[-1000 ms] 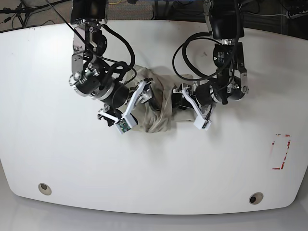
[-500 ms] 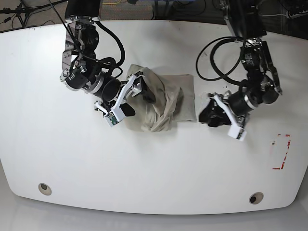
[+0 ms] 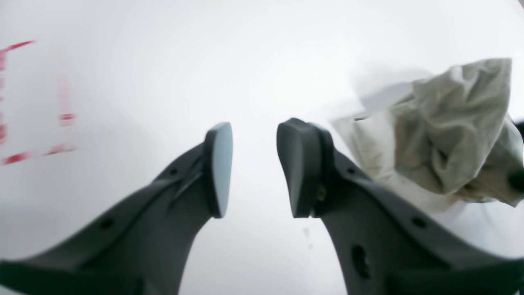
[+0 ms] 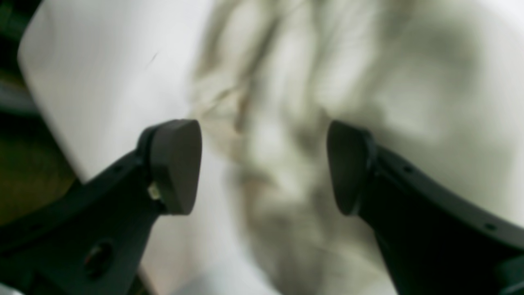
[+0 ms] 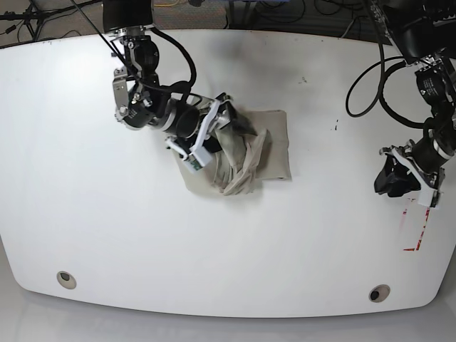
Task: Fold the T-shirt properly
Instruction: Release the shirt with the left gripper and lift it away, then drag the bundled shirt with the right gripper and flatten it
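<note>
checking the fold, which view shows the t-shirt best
The base view: the whole T-shirt lies bunched on the white table, outline visible, under the right gripper. The left wrist view catches only one crumpled end, sharp but partial. The right wrist view is close but blurred.

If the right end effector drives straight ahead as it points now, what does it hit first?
Most likely the T-shirt: rumpled cloth fills the view just beyond the open right end effector. The picture is blurred, so how near it is remains unclear.
</note>
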Motion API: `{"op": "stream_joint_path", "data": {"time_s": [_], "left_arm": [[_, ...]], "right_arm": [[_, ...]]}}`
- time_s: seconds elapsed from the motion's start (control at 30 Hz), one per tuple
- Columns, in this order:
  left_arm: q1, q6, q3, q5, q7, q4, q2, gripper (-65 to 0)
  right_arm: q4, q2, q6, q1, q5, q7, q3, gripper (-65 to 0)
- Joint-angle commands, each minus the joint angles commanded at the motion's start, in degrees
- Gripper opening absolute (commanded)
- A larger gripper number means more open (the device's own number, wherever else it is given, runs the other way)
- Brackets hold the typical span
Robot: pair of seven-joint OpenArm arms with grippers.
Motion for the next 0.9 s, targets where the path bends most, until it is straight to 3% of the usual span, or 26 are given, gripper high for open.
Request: {"op": "stream_joint_path", "data": {"time_s": [0.17, 0.33, 0.6, 0.9], "left_arm": [[1.85, 0.0, -2.2, -1.23, 0.0, 0.09, -0.79, -43.9], [3.34, 0.0, -3.52, -1.23, 0.0, 0.09, -1.14, -43.9], [5.1, -0.09, -3.6, -1.23, 0.0, 0.09, -1.23, -43.9], [6.59, -0.09, -3.6, -1.23, 0.0, 0.09, -1.23, -43.9]], "right_arm": [[-0.09, -0.7, -7.12, 0.88, 0.0, 3.25, -10.46, -19.2], [0.44, -0.62, -10.73, 2.02, 0.09, 3.96, -13.71, -19.2], [4.84, 3.6, -11.34, 2.29, 0.09, 4.13, -13.63, -19.2], [6.07, 6.51, -11.25, 2.11, 0.79, 4.13, -6.33, -19.2]]}}
